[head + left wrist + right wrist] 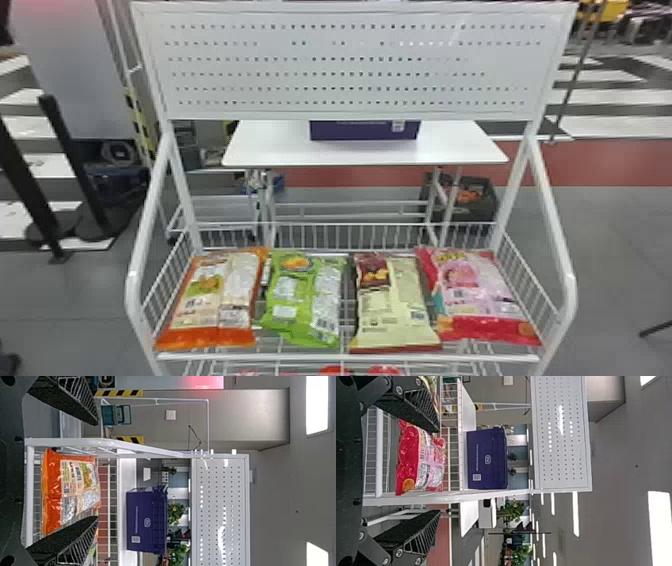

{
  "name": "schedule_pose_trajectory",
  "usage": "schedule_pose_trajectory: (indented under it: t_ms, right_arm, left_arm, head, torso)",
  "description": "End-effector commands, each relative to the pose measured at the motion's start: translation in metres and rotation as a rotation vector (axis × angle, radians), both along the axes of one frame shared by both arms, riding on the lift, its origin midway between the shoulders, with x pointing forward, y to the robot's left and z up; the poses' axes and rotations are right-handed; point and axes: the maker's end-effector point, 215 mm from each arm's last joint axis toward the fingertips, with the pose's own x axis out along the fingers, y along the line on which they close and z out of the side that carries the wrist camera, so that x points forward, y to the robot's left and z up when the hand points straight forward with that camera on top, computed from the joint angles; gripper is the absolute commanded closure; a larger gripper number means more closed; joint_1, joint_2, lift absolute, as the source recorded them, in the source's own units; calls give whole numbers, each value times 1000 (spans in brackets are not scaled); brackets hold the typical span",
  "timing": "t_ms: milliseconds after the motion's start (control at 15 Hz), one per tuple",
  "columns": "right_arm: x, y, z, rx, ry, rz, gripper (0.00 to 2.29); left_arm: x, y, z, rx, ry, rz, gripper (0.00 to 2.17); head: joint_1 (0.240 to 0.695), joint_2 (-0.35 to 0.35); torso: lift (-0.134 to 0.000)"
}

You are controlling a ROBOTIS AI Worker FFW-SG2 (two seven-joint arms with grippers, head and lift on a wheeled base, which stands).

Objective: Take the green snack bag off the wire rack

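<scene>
Lying on the wire rack, head view, is the green snack bag, 2nd from L in a row of 4. Just beside it, L side, is an orange bag; R side, w/ a small gap, a cream-and-brown bag, then a pink-and-red bag by the rack's R side. White panel w/ rows of holes up top; behind, a white desk w/ a purple box on it. L wrist view: L pincer is spread, its 2 black fingers well apart, w/ the orange bag showing btwn them past the rack's front bar; can't tell how near. Purple box & panel farther off. R wrist view: R pincer also spread wide, w/ the pink-and-red bag & the rack's white side frame showing btwn its fingers; purple box on the desk beyond.
</scene>
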Motion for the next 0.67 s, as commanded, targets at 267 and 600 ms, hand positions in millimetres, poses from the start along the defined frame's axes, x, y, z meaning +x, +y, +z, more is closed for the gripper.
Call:
schedule_pose_trajectory:
  t_ms: [267, 600]
  right_arm:
    - [-1, -1, -1, -2, 3, 0, 174]
    - [-1, -1, 0, -4, 1, 0, 174]
  left_arm:
    - [1, -1, 0, -2, -1, 0, 33]
    - [3, -11, -1, -14, 0, -28, 33]
  head:
    - [499, 0]
    - [499, 0]
  torso:
    - [0]
    - [0]
